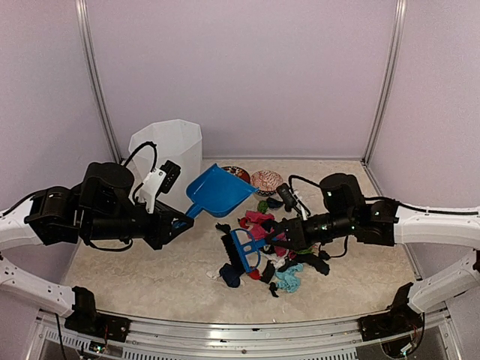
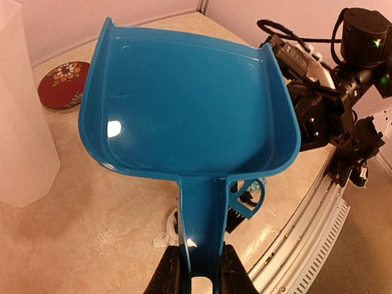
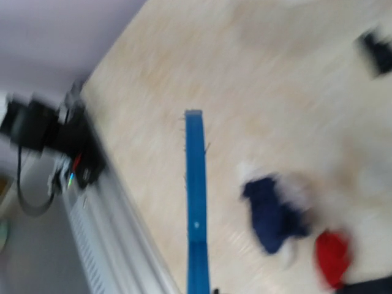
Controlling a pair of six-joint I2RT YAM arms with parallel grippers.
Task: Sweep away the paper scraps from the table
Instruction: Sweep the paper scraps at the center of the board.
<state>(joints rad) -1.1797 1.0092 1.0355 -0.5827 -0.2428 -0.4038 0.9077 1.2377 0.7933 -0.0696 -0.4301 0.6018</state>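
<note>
My left gripper [image 1: 177, 223] [image 2: 201, 257] is shut on the handle of the blue dustpan [image 1: 217, 189] [image 2: 184, 104], holding it tilted above the table [image 1: 142, 266]. The paper scraps [image 1: 279, 259] lie heaped in pink, navy, black, teal and white at centre right. My right gripper [image 1: 279, 234] is shut on the blue brush [image 1: 241, 251] [image 3: 196, 196], whose head is moving above the table at the heap's left edge. The right wrist view is blurred; a navy scrap [image 3: 272, 214] and a red one [image 3: 334, 257] lie beside the brush, and the fingers are out of frame. A white scrap [image 2: 164, 236] shows under the dustpan handle.
A white bin [image 1: 169, 150] [image 2: 18, 122] stands at the back left. Two small patterned bowls [image 1: 236, 173] [image 1: 266, 181] sit behind the heap; the red one [image 2: 63, 84] also shows in the left wrist view. A metal frame [image 1: 247, 330] edges the near side.
</note>
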